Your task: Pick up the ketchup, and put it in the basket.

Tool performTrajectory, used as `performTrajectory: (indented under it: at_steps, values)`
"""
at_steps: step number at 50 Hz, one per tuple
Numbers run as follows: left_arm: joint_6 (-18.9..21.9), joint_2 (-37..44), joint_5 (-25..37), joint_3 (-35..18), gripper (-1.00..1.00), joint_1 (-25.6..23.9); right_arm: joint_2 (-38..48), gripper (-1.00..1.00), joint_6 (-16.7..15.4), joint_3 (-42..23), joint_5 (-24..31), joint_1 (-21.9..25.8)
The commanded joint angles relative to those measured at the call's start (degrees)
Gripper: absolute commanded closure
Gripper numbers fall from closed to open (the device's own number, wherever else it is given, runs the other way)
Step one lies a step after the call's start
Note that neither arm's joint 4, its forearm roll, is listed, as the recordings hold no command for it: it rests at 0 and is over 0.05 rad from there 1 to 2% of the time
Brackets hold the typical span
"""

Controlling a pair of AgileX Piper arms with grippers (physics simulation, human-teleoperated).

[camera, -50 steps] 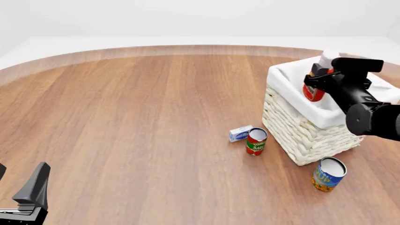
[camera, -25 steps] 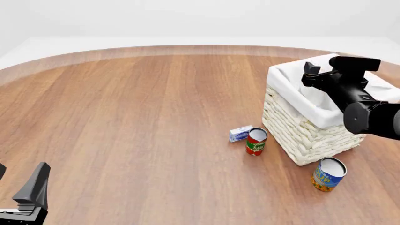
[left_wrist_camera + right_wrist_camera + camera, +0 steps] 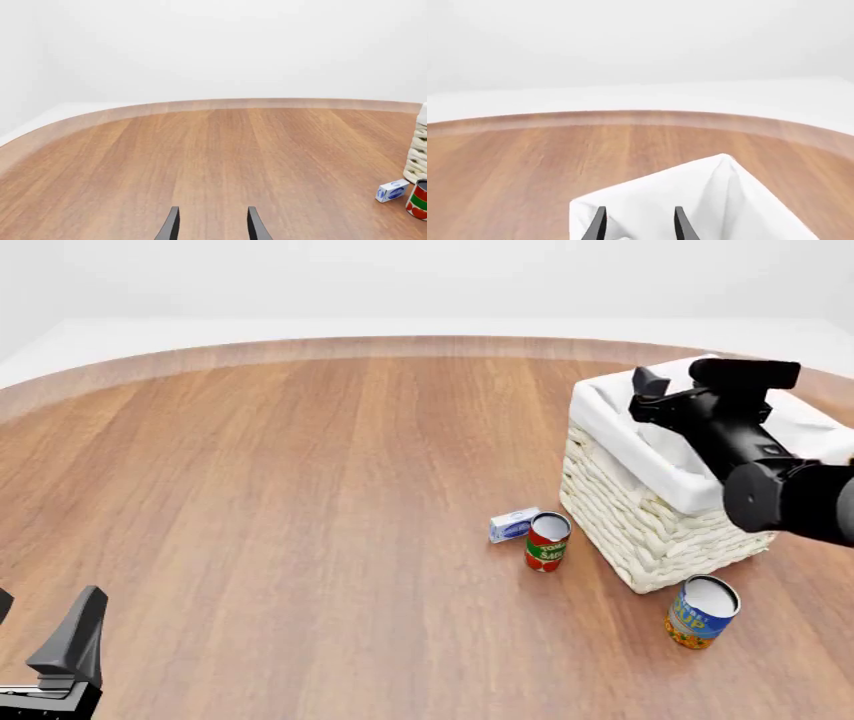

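Observation:
The ketchup is out of view in every frame. The cream wicker basket [image 3: 627, 510] with its white cloth liner stands at the right of the table. My right gripper [image 3: 651, 392] hangs over the basket's far left rim, open and empty. The right wrist view shows its two fingertips [image 3: 599, 225] apart above the liner [image 3: 707, 200], with nothing between them. My left gripper [image 3: 40, 625] is low at the near left corner, far from the basket. It is open and empty in the left wrist view [image 3: 212, 227].
A red-and-green tomato sauce can [image 3: 546, 541] and a small white-and-blue box [image 3: 513, 525] stand just left of the basket; both show in the left wrist view [image 3: 419, 200] [image 3: 391, 190]. A blue-and-yellow can [image 3: 701, 612] stands in front of the basket.
One second ago the right gripper held the ketchup over the basket. The bottle has since dropped from sight, and the empty gripper has risen a little and shifted left.

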Motion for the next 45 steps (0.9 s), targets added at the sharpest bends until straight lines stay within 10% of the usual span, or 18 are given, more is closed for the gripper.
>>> performTrajectory:
  at_steps: [1, 45]
  values:
    - [0.0, 0.0, 0.0, 0.0, -1.00, 0.0, -0.5, -1.00, -0.5, 0.6, -0.9, 2.7]
    - [0.0, 0.0, 0.0, 0.0, -1.00, 0.0, 3.3, -1.00, -5.4, 4.0, -10.1, 20.4]
